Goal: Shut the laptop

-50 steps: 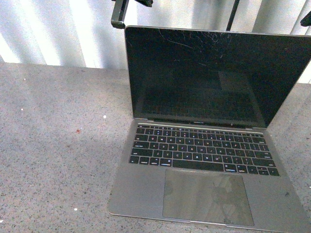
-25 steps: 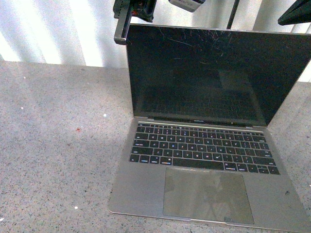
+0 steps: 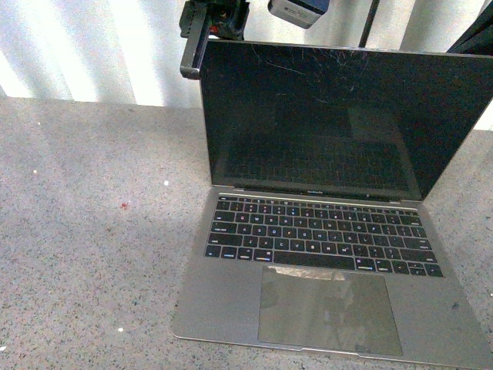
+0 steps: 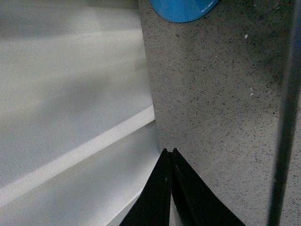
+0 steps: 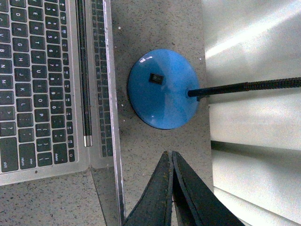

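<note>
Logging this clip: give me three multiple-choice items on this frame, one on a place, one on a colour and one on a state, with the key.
1. Where does the round lamp base stand?
A) behind the laptop
B) on top of the laptop
C) in front of the laptop

2. What colour is that base?
A) red
B) blue
C) white

3. How is the laptop's screen?
A) folded down shut
B) open, standing up
C) torn off

Key:
1 A, the right wrist view shows it on the counter past the screen's edge.
2 B, its top is plainly blue.
3 B, the front view shows the dark screen upright above the keys.
</note>
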Available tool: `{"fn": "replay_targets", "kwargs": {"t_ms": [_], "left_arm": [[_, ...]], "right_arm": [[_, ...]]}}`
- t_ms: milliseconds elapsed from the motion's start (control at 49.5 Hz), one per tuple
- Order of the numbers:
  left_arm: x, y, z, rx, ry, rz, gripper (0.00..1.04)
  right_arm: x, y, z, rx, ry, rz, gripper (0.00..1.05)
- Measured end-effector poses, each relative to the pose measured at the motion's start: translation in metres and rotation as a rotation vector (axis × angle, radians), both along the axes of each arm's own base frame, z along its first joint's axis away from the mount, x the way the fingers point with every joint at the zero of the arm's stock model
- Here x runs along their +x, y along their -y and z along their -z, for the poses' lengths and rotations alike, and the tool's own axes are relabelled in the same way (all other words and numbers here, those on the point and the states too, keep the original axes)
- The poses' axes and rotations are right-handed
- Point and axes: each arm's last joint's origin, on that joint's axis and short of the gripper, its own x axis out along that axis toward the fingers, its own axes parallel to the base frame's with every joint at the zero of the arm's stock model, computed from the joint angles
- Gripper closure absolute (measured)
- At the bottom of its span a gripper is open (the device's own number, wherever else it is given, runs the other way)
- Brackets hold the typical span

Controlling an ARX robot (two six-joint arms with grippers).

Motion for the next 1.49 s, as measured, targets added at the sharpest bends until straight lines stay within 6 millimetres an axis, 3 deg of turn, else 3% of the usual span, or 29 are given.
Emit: {"fn": "replay_targets", "kwargs": {"t_ms": [242,686,989,1494], "left_arm": [[-0.005,0.004,0.007,-0.003,-0.043,0.010,1.01],[-0.024,0.002,-0.003,0.004,-0.070,0.017,1.01],[-0.038,0.000,0.018,0.031,-0.149,0.026,1.01],[-0.062,-0.001,0.029,0.061,-0.224,0.044,1.01]], "right_arm": [[-0.004,-0.004,0.003,-0.003,-0.058,-0.004,1.02],[-0.022,-0.020,0.005,-0.036,-0.116,-0.048,1.02],[-0.040,-0.027,0.016,-0.061,-0.173,-0.075,1.02],[-0.060,-0.035,0.033,-0.068,-0.216,-0.104,1.02]]}}
